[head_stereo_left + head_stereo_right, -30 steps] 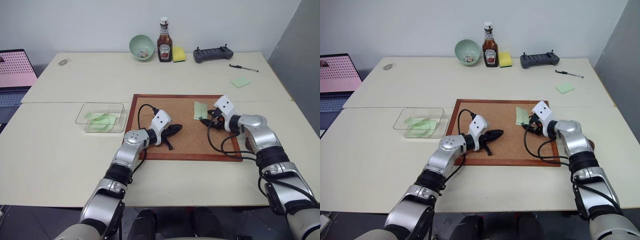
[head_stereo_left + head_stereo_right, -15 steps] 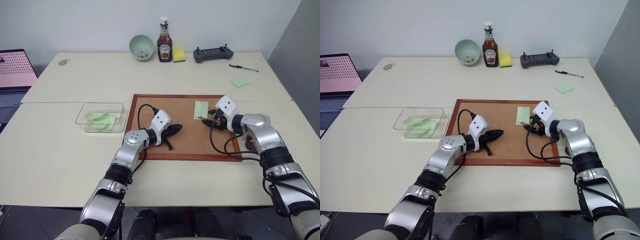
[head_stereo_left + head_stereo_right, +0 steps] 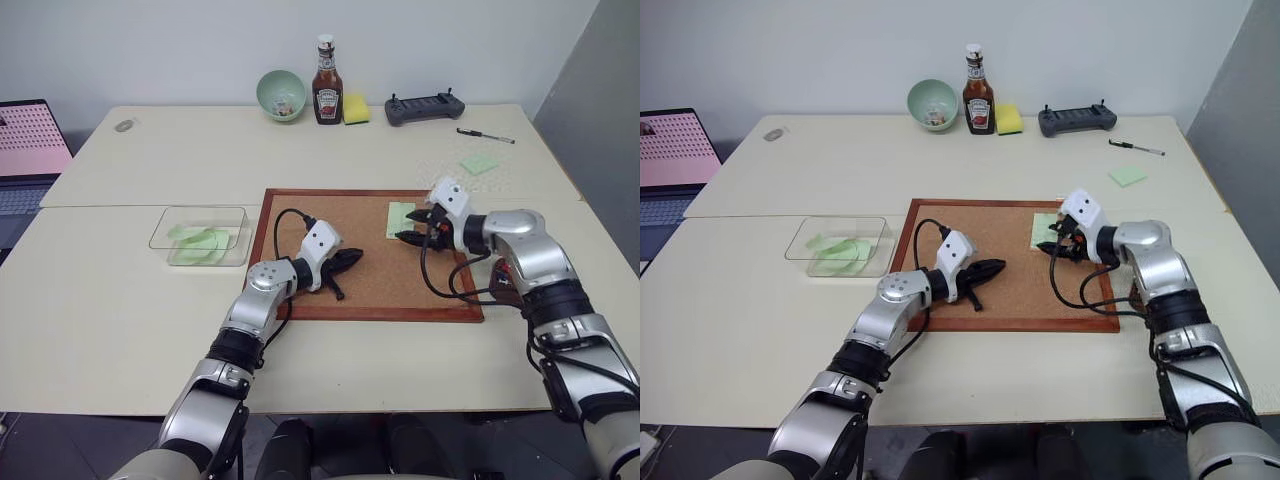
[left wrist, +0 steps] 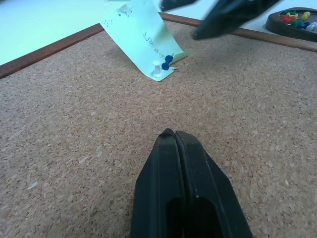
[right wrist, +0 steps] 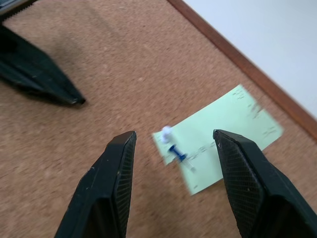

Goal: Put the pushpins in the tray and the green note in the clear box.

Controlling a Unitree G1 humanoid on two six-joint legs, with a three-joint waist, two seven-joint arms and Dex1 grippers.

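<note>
Green note (image 5: 218, 136) slants up from the cork board (image 3: 360, 270), toward its far right part, pinned at its near end by two pushpins, a white one (image 5: 166, 132) and a blue one (image 5: 176, 151) leaning over beside it. Right gripper (image 5: 173, 144) hangs directly above those pins with its two black fingers (image 5: 111, 183) spread apart and empty, the pin heads sitting in the gap between the fingertips, not touched as far as the right wrist view shows. Note's long axis runs away from the pins toward the board's far wooden edge, so the pinned end is the one facing the fingers. Left gripper (image 4: 173, 144) rests low over the middle of the board, fingers clenched tight together, holding nothing, pointing across the cork at the note, well apart from it. Right arm is clearly the nearer one, so the pin pull looks like its job. Dark tray (image 4: 292, 22) with coloured pins in it sits just off the board's right edge, near the right arm. Clear box (image 3: 200, 236) stands off the board's left side, with green slips already inside; the left arm is nearer to it.
</note>
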